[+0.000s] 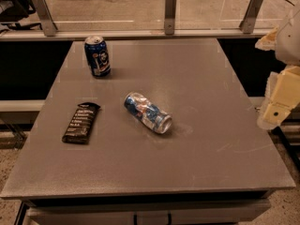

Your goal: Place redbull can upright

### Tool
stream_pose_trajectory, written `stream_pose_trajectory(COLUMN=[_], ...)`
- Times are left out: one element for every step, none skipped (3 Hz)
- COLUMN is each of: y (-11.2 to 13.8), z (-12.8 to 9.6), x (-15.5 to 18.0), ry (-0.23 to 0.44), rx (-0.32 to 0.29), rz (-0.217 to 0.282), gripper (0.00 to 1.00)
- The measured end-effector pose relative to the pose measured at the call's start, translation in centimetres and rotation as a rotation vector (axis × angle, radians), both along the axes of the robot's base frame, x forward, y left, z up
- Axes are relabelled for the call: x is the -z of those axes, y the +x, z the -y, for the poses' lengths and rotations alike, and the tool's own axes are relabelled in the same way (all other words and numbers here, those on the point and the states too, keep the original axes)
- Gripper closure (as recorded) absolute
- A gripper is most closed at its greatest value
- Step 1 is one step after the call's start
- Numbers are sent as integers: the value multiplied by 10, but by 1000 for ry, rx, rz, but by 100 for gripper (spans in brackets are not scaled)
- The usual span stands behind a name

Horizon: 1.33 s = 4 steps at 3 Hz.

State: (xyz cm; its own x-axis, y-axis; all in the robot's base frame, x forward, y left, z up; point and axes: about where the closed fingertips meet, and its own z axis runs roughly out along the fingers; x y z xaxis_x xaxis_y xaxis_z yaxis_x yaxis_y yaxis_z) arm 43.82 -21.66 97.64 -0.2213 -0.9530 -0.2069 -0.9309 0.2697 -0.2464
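Observation:
The redbull can [148, 112] lies on its side near the middle of the grey table [206, 139]. It is slim, shiny silver and blue with small red marks. Its silver top points toward the front right, its other end toward the back left. Cream-coloured parts of my arm [280, 95] hang at the right edge of the view, beyond the table's right side and well away from the can. The gripper itself is partly in view; nothing touches the can.
A wider dark blue can with a white logo [97, 56] stands upright at the back left. A dark snack bar wrapper [81, 122] lies flat at the left. A glass railing with metal posts [170, 12] runs behind the table.

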Motion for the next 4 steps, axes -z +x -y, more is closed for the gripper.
stream_pose_trajectory(y=[0,15,41,61], z=[0,-26,-82,-145], x=[0,7,24,40], ry=[0,-4,-23,4], rx=[0,-16,-23,-9], rz=[0,-21,-39,-73], gripper=[0,0,0,0])
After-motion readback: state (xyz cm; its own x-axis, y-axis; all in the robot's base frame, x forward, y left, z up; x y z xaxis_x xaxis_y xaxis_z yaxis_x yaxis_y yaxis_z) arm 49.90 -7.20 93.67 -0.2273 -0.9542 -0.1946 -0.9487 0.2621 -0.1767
